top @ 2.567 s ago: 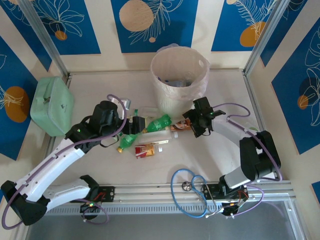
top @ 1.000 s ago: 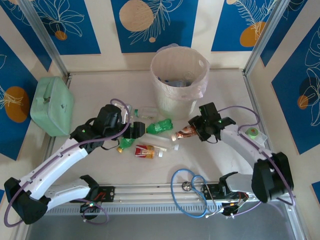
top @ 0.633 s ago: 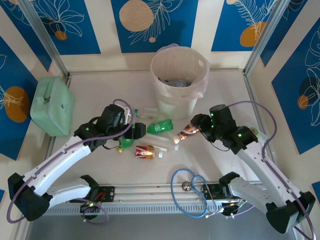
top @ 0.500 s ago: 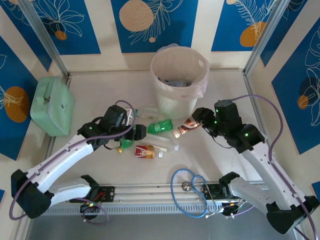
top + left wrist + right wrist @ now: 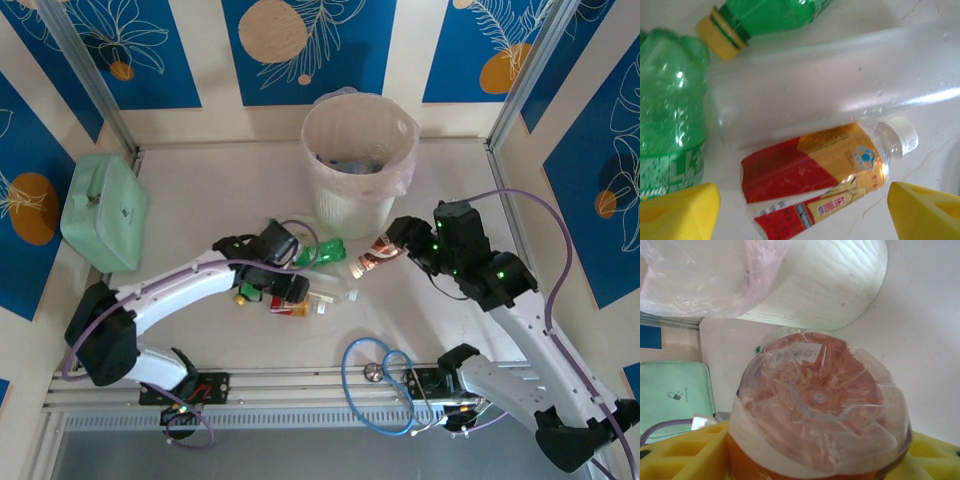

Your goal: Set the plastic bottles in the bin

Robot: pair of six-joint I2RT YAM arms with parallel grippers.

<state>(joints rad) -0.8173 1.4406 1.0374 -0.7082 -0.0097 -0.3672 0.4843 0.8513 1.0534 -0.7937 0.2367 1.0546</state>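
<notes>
Brown plastic first: the brown bottle [image 5: 372, 257] sits clamped in the right gripper [image 5: 397, 242], right of centre in the overhead view, just beside the bin [image 5: 352, 205]. On the right wrist camera its base faces the lens, bin wall across the top. Centre frame, the left gripper [image 5: 800, 212] hangs wide open over the pile. Its yellow fingers [image 5: 677, 210] show in the bottom corners, a red-orange labelled bottle [image 5: 815, 185] lies between them, a clear bottle [image 5: 840, 85] above, and green bottles [image 5: 670, 115] upper left.

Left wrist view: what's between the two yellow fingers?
Left wrist view: a red-orange labelled bottle lies on the table between the fingers of the open left gripper, untouched. A clear bottle lies beyond it.
</notes>
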